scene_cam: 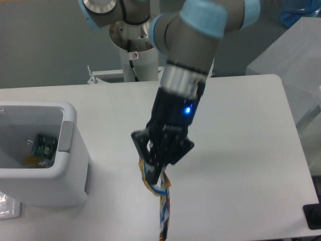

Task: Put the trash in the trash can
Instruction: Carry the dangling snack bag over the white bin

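My gripper (156,176) is shut on the top of the blue foil snack packet (161,206), which hangs edge-on below it, clear of the table, at the lower middle of the view. The white trash can (70,150) stands at the left edge, well to the left of the gripper. Inside it lies a dark green can-like object against the grey wall. The fingertips are partly hidden by the packet's crumpled top.
The arm's silver column and grey-blue joints (200,30) rise over the table's back middle. A clear plastic piece (7,207) lies at the far left front, beside the can. A black object (313,216) sits at the right front corner.
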Available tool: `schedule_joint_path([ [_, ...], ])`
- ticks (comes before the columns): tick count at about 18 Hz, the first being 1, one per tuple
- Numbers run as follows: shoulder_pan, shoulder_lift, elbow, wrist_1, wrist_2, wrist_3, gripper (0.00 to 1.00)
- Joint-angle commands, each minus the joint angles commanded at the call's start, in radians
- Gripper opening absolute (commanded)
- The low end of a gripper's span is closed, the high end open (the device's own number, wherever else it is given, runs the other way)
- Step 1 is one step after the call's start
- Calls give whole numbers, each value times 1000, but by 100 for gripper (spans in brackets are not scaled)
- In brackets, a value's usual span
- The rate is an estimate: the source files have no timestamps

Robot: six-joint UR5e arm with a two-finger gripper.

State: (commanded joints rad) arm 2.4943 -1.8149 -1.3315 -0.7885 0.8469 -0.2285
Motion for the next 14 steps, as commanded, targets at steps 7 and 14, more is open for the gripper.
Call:
schedule_joint_path([
  [7, -12, 129, -47, -2, -115, -32, 0],
  [14, -12, 250, -124, -2, -262, -25, 0],
])
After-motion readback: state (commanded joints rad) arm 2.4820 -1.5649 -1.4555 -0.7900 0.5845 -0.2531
